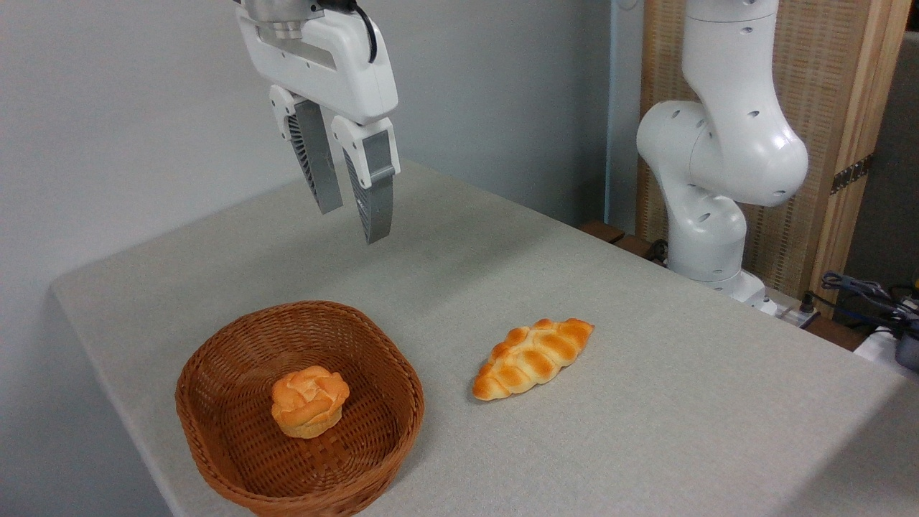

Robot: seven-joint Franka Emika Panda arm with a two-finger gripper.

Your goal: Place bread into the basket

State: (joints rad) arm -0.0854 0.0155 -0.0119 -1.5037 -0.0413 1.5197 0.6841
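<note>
Two baked things sit on the grey-clothed table (pixel 646 431), and only one of them is where the task wants it. Furthest left is the round wicker basket (pixel 215 431), already holding a small rose-shaped bun (pixel 309 400) near its middle. Above and behind it, well clear of the table, hangs the gripper (pixel 355 215); its ribbed fingers (pixel 375 194) are parted to their full width and grasp nothing. To the right of the basket, near it but apart, lies the braided loaf (pixel 533 357) on the bare cloth (ridged golden top upward). Its long axis runs on a diagonal, the near pointed end low and left toward the basket, the far end up and right toward the arm's white base (pixel 707 215).

From the fingertips the loaf lies down and to the right, nearer the camera. I judge that the coming reach must carry the gripper rightward and downward, and that the fingers would best close across the loaf's narrow width, not along its length
</note>
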